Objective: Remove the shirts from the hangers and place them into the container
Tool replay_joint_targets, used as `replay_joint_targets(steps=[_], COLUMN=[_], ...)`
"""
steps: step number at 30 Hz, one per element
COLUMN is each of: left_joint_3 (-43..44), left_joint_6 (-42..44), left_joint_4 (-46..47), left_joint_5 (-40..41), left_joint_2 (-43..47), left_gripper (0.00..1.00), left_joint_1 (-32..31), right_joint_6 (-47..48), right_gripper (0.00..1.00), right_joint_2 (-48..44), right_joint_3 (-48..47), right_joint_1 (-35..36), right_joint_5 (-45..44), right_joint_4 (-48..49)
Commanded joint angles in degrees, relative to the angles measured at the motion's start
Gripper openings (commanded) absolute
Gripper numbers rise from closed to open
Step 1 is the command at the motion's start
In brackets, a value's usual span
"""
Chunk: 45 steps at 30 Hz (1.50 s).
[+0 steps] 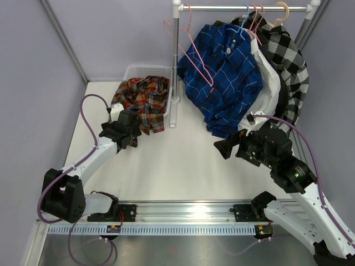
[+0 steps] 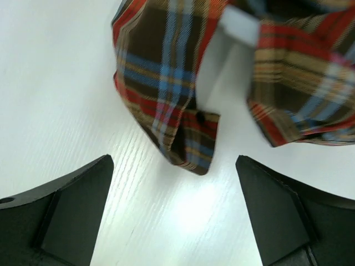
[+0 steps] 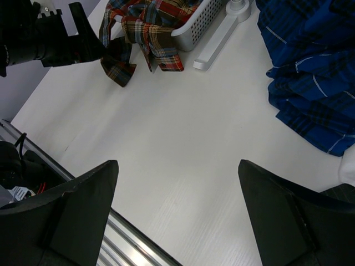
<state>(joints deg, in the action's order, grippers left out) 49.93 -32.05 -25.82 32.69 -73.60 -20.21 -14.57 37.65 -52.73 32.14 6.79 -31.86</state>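
In the top view, the container (image 1: 145, 70) sits at eleven o'clock on the table (image 1: 183, 166), close to the back wall. The plaid shirt (image 1: 143, 100), red, dark brown and tan, lies heaped in it, off any hanger. The shirt spills over the near rim toward six o'clock, with a sleeve and its buttoned cuff lying on the tabletop. The left gripper (image 1: 135, 126) is at the shirt's seven o'clock, just beside the overhanging cloth. Its jaws are spread wide with nothing between them. In the left wrist view the cuff lies just beyond the fingertips (image 2: 102, 166) and touches neither.

A clothes rack (image 1: 238, 8) stands at one o'clock, its post just at the container's three o'clock side. A bare pink hanger (image 1: 191, 50) hangs at the rail's nine o'clock end. The blue shirt (image 1: 224, 83), royal blue with thin white grid lines, hangs beside it. A white shirt (image 1: 269, 91) hangs at its three o'clock, and a black-and-white checked shirt (image 1: 285, 50) hangs beyond that.

The right gripper (image 1: 220, 147) is at the blue shirt's six o'clock, just under the hem, pointing toward nine o'clock. Its jaws are also wide apart and empty. Its wrist view shows only bare tabletop between the fingers, with blue cloth at two o'clock.
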Motion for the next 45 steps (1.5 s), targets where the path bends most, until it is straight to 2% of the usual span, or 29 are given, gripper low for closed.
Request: replay_joint_targets(steps=[1, 5, 9, 12, 13, 14, 18, 24, 28, 32, 35, 40, 45], left_joint_3=[-2.3, -2.4, -1.4, -0.7, -0.5, -0.5, -0.1, 6.0, 15.5, 30.7, 37.4, 44.2, 45.4], left_joint_6=[-6.2, -7.7, -8.3, -8.5, -8.5, -8.5, -7.3, 0.7, 7.9, 15.6, 20.4, 22.7, 22.4], left_joint_4=[4.4, 4.8, 5.6, 5.9, 5.7, 5.7, 5.0, 2.7, 2.9, 4.1, 7.5, 12.4, 17.5], left_joint_5=[5.1, 4.9, 4.5, 4.4, 4.6, 5.1, 7.7, 12.9, 14.1, 7.7, 0.7, -12.6, -20.4], left_joint_2=[-0.6, -5.8, -10.7, -12.8, -13.1, -12.9, -9.6, -2.3, -1.2, -5.5, -9.3, -14.1, -19.1], left_gripper=[0.98, 0.95, 0.87, 0.74, 0.68, 0.45, 0.0, 0.0, 0.0, 0.0, 0.0, 0.0, 0.0], left_joint_1=[1.5, 3.7, 4.7, 5.6, 5.9, 6.1, 6.4, 6.5, 6.5, 6.4, 6.1, 3.9, 2.5], right_joint_6=[-0.4, -0.4, -0.4, -0.4, -0.3, -0.4, -0.4, -0.3, -0.4, -0.2, -0.3, -0.2, -0.1], right_gripper=[1.0, 1.0, 0.99, 1.0, 0.99, 0.99, 0.99, 1.0, 1.0, 1.0, 0.99, 0.99, 1.0], right_joint_2=[-1.1, -1.2, -1.2, -1.2, -1.2, -1.2, -1.2, -1.1, -1.0, -0.5, -0.4, -0.1, 0.7], right_joint_3=[0.4, 0.3, 0.4, 0.4, 0.4, 0.4, 0.6, 0.4, 0.4, 0.4, 0.4, 0.4, 0.3], right_joint_1=[-0.2, -0.2, -0.2, -0.2, -0.2, -0.2, -0.2, -0.2, -0.2, -0.1, -0.2, -0.2, -0.2], right_joint_5=[1.4, 1.4, 1.4, 1.5, 1.4, 1.5, 1.9, 2.5, 2.5, 2.6, 2.5, 1.7, 1.3], right_joint_4=[2.1, 2.0, 2.0, 1.9, 2.0, 2.0, 2.2, 2.1, 2.2, 2.1, 2.1, 1.7, 1.4])
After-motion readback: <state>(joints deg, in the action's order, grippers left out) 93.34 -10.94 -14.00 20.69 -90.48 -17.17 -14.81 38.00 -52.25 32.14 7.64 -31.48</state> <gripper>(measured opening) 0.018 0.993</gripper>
